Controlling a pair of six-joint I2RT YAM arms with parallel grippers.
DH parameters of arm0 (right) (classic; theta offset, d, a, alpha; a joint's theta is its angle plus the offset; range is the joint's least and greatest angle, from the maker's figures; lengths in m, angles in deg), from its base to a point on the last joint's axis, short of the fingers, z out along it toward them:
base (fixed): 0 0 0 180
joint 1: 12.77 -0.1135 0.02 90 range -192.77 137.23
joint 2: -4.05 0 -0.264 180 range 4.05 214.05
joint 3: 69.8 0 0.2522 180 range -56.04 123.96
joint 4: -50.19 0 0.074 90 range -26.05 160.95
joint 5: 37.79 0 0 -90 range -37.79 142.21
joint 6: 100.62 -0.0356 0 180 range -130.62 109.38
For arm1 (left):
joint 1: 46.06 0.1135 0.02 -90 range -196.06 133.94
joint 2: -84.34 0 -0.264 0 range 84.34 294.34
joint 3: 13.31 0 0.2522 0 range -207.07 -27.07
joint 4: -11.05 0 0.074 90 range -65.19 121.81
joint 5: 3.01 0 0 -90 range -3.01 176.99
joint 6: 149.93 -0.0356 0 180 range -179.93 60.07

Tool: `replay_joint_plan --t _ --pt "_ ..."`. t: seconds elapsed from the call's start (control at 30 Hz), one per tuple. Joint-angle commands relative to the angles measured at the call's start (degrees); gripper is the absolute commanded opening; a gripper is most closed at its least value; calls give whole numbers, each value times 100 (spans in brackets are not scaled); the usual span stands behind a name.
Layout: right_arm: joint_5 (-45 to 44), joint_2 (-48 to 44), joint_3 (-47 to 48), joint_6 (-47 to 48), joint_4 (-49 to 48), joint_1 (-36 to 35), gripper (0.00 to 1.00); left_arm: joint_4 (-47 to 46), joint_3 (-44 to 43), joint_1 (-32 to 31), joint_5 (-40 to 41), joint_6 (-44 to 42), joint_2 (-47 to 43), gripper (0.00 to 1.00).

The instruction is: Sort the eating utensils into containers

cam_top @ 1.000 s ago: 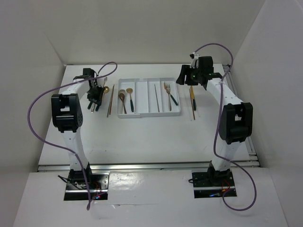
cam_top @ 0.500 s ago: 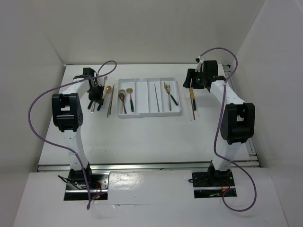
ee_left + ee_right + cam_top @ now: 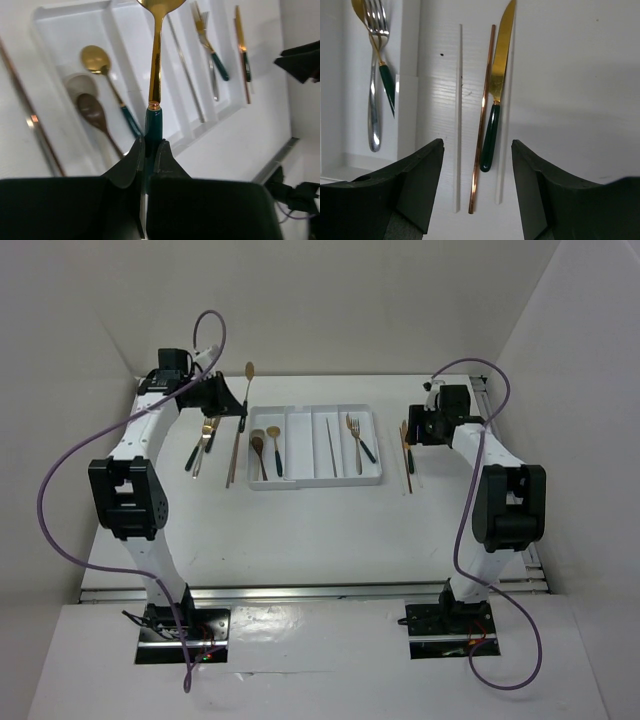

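Observation:
My left gripper is shut on the teal handle of a gold-headed spoon and holds it in the air, just left of the white tray. The tray holds three spoons in its left compartment, a chopstick in the third and forks in the right one. My right gripper is open above a knife and a chopstick lying right of the tray.
Several utensils and two chopsticks lie on the table left of the tray. White walls close the back and both sides. The forks show at the left edge of the right wrist view.
My left gripper has lifted the spoon off the table and moved up toward the tray's back left corner. My right gripper has moved right, over the knife and chopstick.

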Motion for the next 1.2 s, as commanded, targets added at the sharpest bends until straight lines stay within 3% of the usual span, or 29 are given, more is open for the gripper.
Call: replay_joint_plan --t 0.0,0.17,0.4,0.8,0.9,1.17 --pt "-263 -369 -205 422 -273 -1 64 -251 149 -254 -722 619 9 0" --pt "-430 -317 -258 616 -273 -1 63 -628 580 -421 -774 1094 176 0" --pt "-615 -193 -320 836 -273 -1 59 -841 520 -684 -125 1358 466 0" --pt "-474 377 -320 942 -334 -1 49 -402 132 -1045 1212 998 633 42" --pt "-334 518 -267 942 -334 -53 43 -401 132 -1046 1344 858 492 49" --pt "-219 633 -319 889 -387 -352 41 -392 387 -1046 1599 804 264 50"
